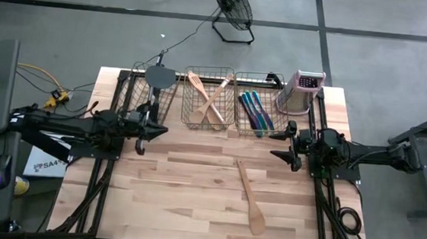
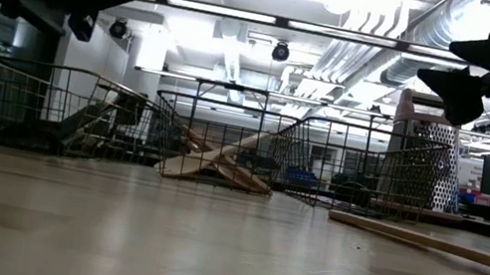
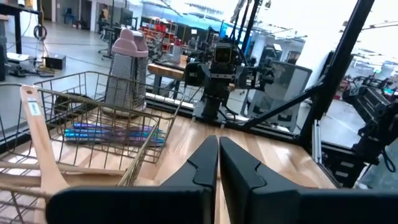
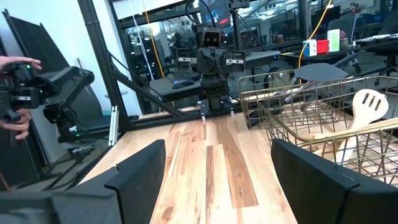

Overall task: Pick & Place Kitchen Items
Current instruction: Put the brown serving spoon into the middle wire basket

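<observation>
1 wooden spoon (image 1: 249, 196) flat on table, apart from both grippers, left gripper (image 1: 142, 146) clenched, seemingly empty, right gripper (image 1: 293, 161) released.

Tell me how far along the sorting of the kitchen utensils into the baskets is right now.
Mostly done, it seems. A dark spatula sits in the left basket, crossed wooden utensils in the middle basket, and blue and purple pieces in the right basket. Nothing is in hand: the left gripper is shut and empty, the right gripper open. Left: one wooden spoon on the table.
</observation>
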